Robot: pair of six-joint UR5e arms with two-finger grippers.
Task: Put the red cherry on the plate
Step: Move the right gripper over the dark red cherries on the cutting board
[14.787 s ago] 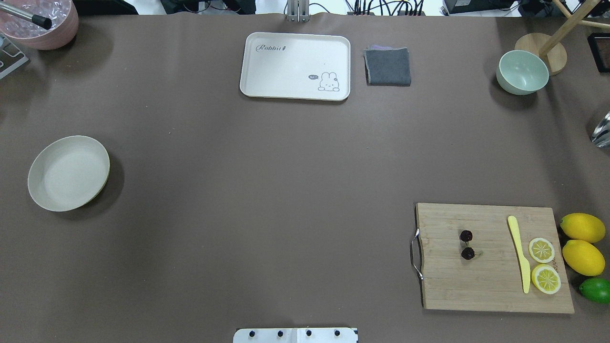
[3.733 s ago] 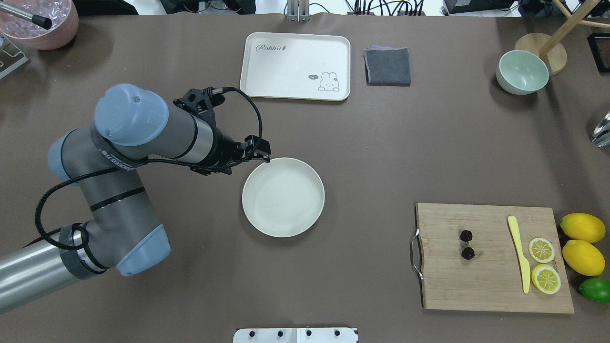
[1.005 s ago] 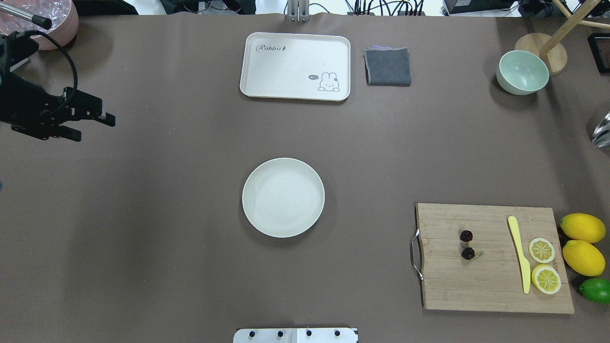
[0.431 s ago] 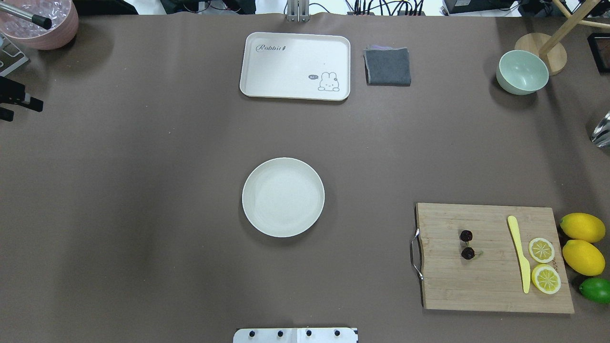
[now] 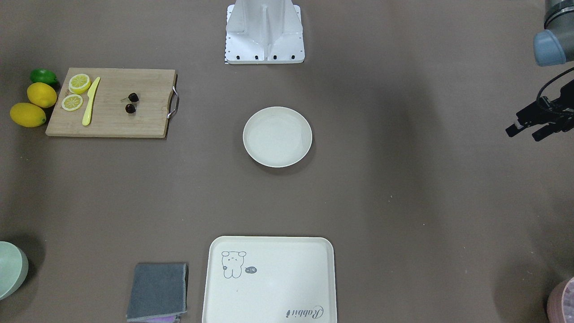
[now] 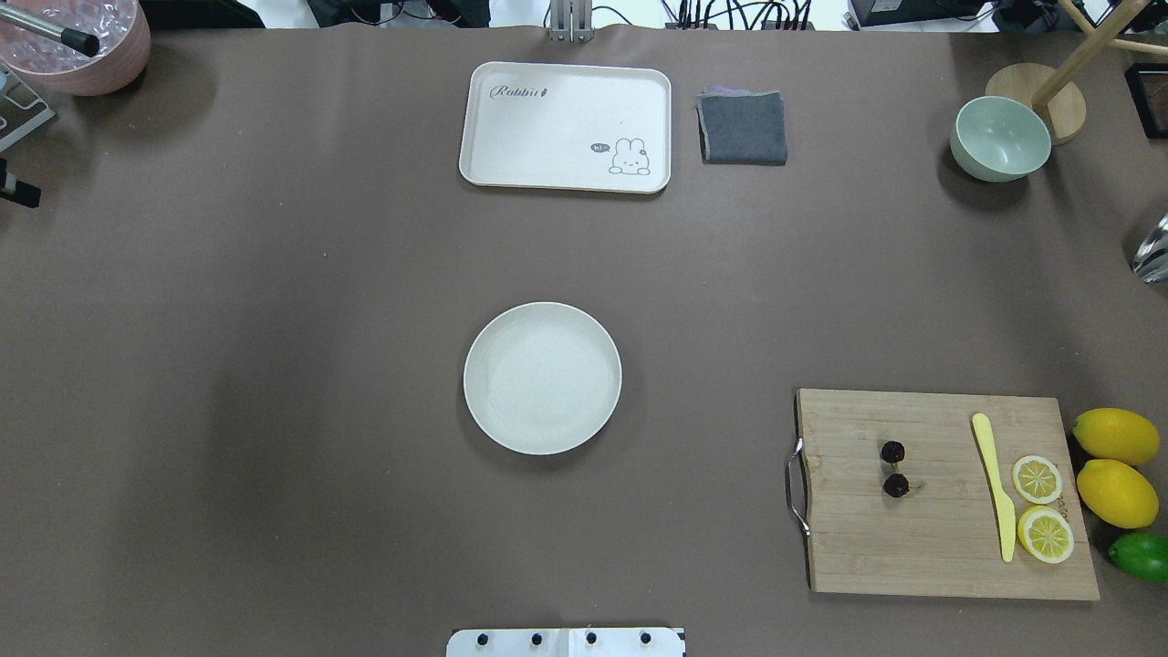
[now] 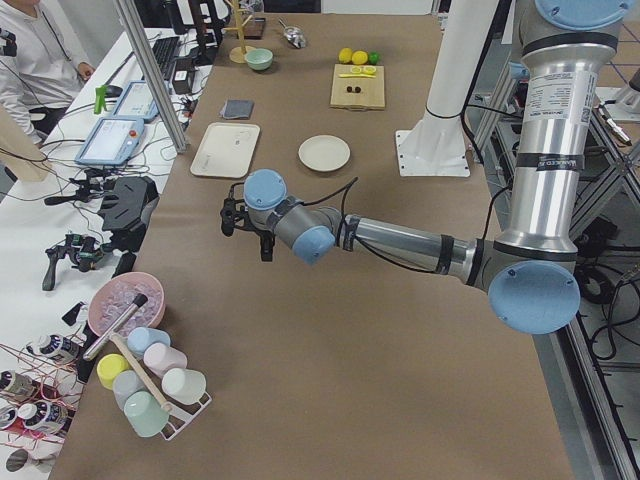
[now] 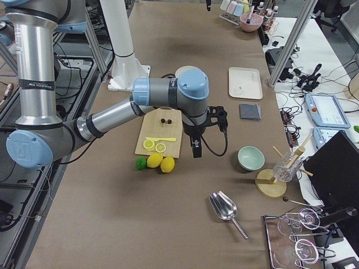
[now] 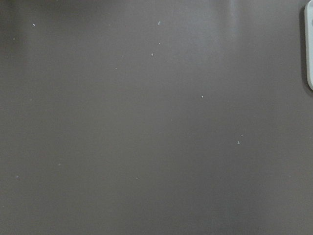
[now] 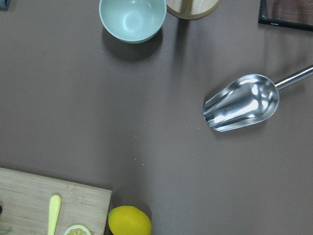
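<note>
The red cherry (image 6: 894,468), two tiny dark fruits on thin stems, lies on the wooden cutting board (image 6: 912,547) at the near right; it also shows in the front view (image 5: 131,102). The plate (image 6: 542,378), round and off-white, sits empty mid-table (image 5: 277,137). My left gripper (image 5: 522,134) hovers open and empty far off to the plate's left, only a fingertip (image 6: 20,192) showing overhead. The right gripper (image 8: 195,150) points down beyond the board's far edge, beside the lemons; I cannot tell whether it is open or shut.
A yellow knife (image 6: 996,488), two lemon halves (image 6: 1040,506), two lemons (image 6: 1115,465) and a lime (image 6: 1141,555) lie at the board's right. At the back are a rabbit tray (image 6: 566,126), grey cloth (image 6: 742,127) and green bowl (image 6: 1000,137). A metal scoop (image 10: 242,103) lies right.
The left arm brought the plate from the far left to mid-table, let go, and has drawn back left until only a fingertip remains in the overhead view. The cherry has not moved.
</note>
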